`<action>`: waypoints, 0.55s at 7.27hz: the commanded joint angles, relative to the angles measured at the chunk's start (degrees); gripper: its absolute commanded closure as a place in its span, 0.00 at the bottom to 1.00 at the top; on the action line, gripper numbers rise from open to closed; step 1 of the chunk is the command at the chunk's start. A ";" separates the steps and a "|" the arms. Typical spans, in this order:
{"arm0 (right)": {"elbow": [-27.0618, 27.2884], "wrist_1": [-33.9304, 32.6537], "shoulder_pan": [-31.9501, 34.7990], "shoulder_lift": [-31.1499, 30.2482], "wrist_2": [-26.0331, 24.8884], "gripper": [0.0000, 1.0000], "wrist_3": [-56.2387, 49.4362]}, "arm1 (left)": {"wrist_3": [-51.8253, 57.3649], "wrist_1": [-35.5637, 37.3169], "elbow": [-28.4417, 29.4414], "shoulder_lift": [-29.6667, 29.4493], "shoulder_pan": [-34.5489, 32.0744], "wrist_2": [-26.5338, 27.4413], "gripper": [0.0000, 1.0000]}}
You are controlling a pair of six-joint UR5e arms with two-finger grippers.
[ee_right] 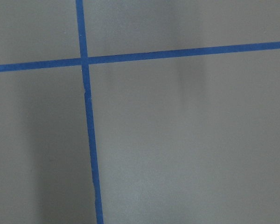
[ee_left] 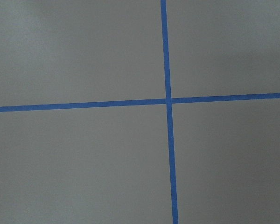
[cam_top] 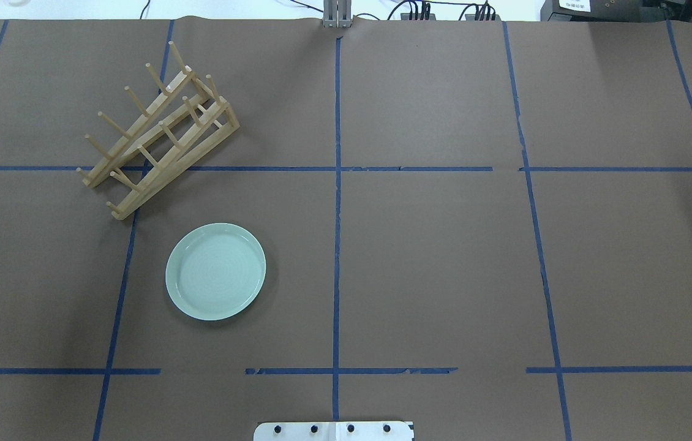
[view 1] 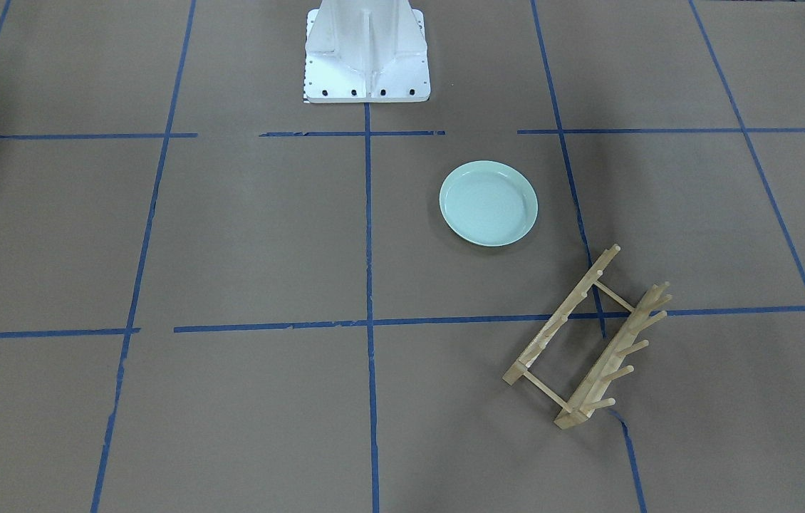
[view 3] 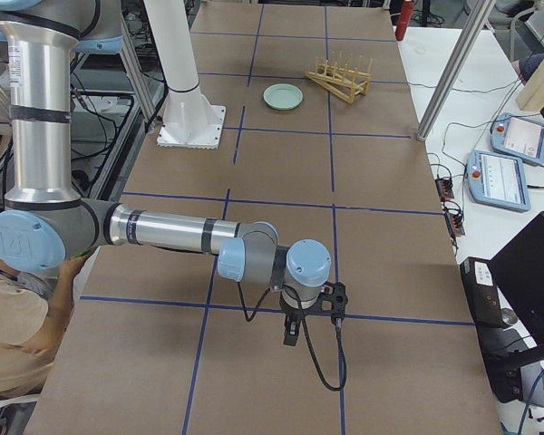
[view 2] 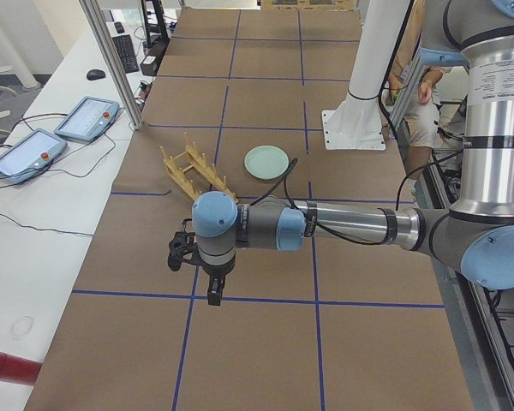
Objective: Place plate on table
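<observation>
The pale mint-green plate (view 1: 489,203) lies flat and upright on the brown paper-covered table (view 1: 246,235), apart from the rack; it also shows in the overhead view (cam_top: 215,271) and both side views (view 2: 266,162) (view 3: 282,96). My left gripper (view 2: 213,294) hangs over the table's left end, far from the plate. My right gripper (view 3: 291,332) hangs over the table's right end, also far from the plate. Both show only in the side views, so I cannot tell whether they are open or shut. Both wrist views show only paper and blue tape (ee_left: 168,100) (ee_right: 84,60).
A light wooden pegged dish rack (cam_top: 159,141) stands slanted beyond the plate on my left side, holding nothing (view 1: 588,342). The white robot base (view 1: 367,53) sits at the near edge. Tablets (view 2: 86,118) and cables lie off the table's far side. A person (view 3: 23,335) sits behind the robot.
</observation>
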 commanded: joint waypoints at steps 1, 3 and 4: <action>0.03 0.00 0.00 0.00 0.00 0.00 0.00 | 0.02 -0.01 0.01 -0.09 -0.06 0.10 0.00; 0.03 0.00 0.00 0.00 0.00 0.00 0.00 | 0.20 0.60 -0.70 -1.23 -0.06 0.27 0.00; 0.03 0.00 0.00 0.00 0.00 0.00 0.00 | 0.29 0.78 -1.48 -1.67 -0.24 0.36 0.00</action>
